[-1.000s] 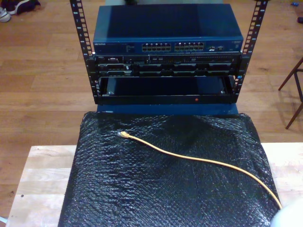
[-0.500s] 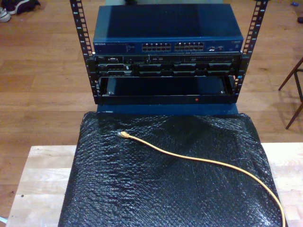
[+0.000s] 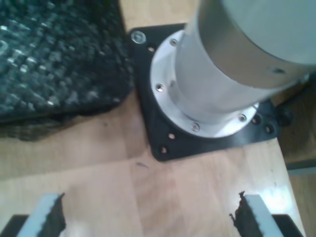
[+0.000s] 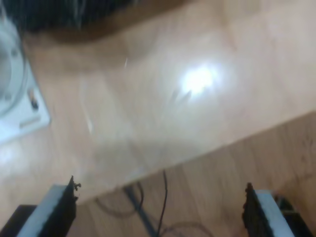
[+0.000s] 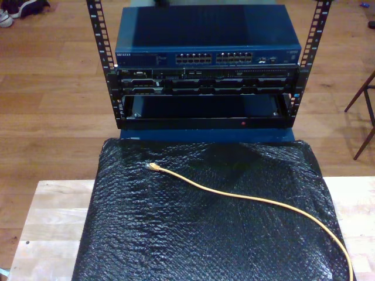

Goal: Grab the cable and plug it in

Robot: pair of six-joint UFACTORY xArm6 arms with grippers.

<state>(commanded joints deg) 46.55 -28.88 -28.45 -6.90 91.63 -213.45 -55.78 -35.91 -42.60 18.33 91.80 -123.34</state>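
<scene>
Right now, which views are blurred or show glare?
Second wrist view: soft overall, with a bright glare patch on the wooden tabletop. First wrist view: slightly soft, arm base readable. Exterior view: dim but sharp enough to follow the cable across the black mat.

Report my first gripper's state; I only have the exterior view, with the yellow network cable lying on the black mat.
Observer: My first gripper is open, holding nothing, above bare wooden table.
Operator: Say what's near it.
Observer: An arm's black base plate and a corner of the mat.
Operator: Now the second.
Observer: My second gripper is open too, over the table's edge, with thin dark wires on the floor below.
</scene>
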